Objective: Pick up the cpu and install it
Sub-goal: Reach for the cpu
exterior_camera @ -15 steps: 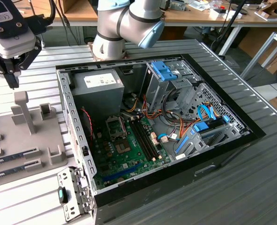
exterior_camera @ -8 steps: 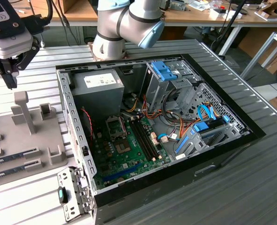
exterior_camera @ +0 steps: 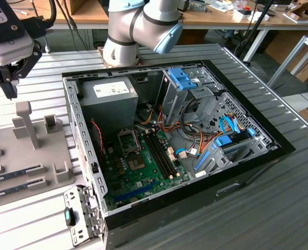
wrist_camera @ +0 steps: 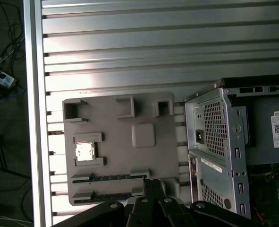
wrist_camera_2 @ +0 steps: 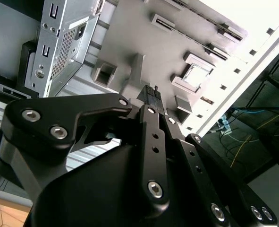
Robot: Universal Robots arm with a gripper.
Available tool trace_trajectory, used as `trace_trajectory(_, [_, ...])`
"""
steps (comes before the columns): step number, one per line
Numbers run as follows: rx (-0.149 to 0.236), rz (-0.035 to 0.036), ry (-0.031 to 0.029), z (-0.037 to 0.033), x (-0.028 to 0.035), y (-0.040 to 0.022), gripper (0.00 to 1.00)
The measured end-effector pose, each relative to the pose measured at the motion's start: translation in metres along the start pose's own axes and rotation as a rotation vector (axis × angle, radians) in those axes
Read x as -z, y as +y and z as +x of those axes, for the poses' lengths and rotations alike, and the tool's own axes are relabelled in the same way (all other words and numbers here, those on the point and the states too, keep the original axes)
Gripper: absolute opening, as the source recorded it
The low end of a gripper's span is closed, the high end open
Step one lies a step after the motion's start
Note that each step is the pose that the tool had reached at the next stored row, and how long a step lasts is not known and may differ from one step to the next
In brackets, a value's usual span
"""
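The cpu (wrist_camera: 85, 152) is a small square chip with a silver top. It lies flat in a recess of the grey holder plate (wrist_camera: 115, 124), and in the second wrist view the cpu (wrist_camera_2: 196, 75) sits beyond my fingertips. My gripper (exterior_camera: 10, 86) hangs above the plate at the exterior view's left, well above the chip and apart from it. Its fingers (wrist_camera_2: 151, 97) are pressed together with nothing between them, and the gripper (wrist_camera: 153, 183) looks the same in the first wrist view. The silver socket frame (exterior_camera: 127, 140) sits on the green motherboard (exterior_camera: 143, 172) inside the open computer case.
Two long memory sticks (wrist_camera: 112, 177) lie in slots of the plate near the chip. Grey posts (exterior_camera: 27, 125) stand up from the plate. The case's steel wall (exterior_camera: 76, 125) and power supply (exterior_camera: 109, 104) rise beside the plate. The arm's base (exterior_camera: 122, 47) stands behind the case.
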State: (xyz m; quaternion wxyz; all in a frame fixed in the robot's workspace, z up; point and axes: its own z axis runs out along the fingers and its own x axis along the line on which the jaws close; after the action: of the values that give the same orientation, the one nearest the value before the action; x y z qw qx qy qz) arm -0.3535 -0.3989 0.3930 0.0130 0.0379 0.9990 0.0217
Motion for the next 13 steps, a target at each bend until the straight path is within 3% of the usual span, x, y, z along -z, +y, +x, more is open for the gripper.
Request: trace_trajectory(13, [0.000, -0.0001, -0.0001, 0.0028, 0.0000, -0.0002, 0.11])
